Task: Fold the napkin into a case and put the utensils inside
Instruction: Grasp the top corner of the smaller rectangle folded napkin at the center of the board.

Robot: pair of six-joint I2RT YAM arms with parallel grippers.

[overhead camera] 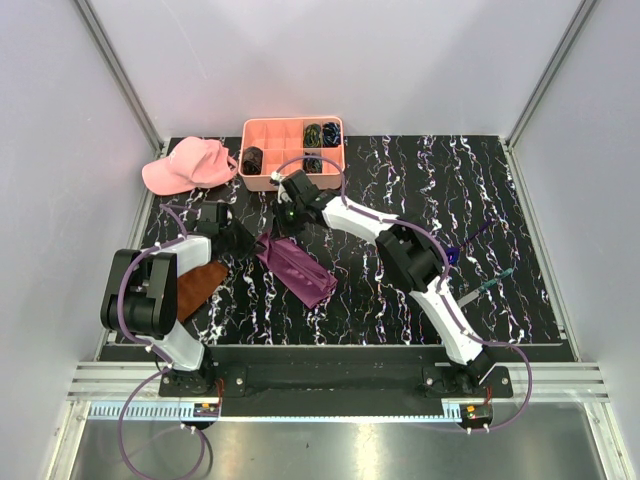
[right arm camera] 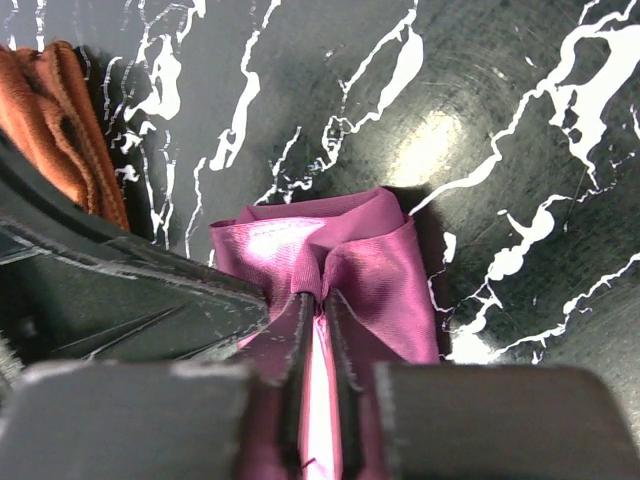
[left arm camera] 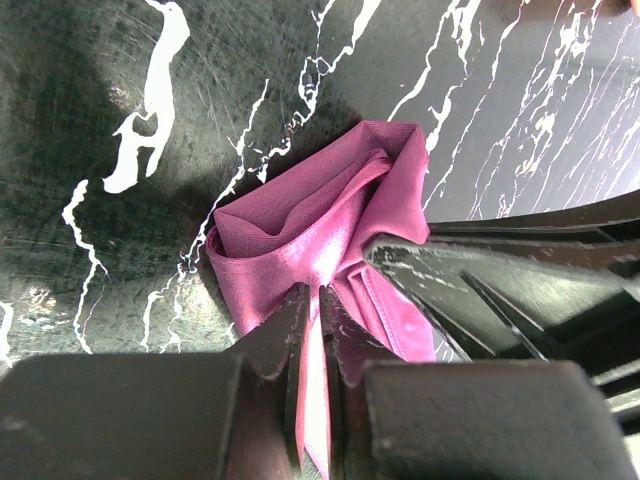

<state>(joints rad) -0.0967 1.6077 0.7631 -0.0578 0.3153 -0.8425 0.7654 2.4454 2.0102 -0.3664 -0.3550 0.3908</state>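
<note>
Napkin point(left arm camera: 300, 230), glossy magenta, softly crumpled

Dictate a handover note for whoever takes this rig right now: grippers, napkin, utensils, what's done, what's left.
Left gripper: shut on the napkin, pinching a fold.
Right gripper: shut on the napkin as well.
Napkin: bunched and lifted at the pinches, left of centre.
Utensils: lying at the far right, outside the napkin.
Done: both grips taken; napkin folded into a narrow case.
To do: load the utensils.
</note>
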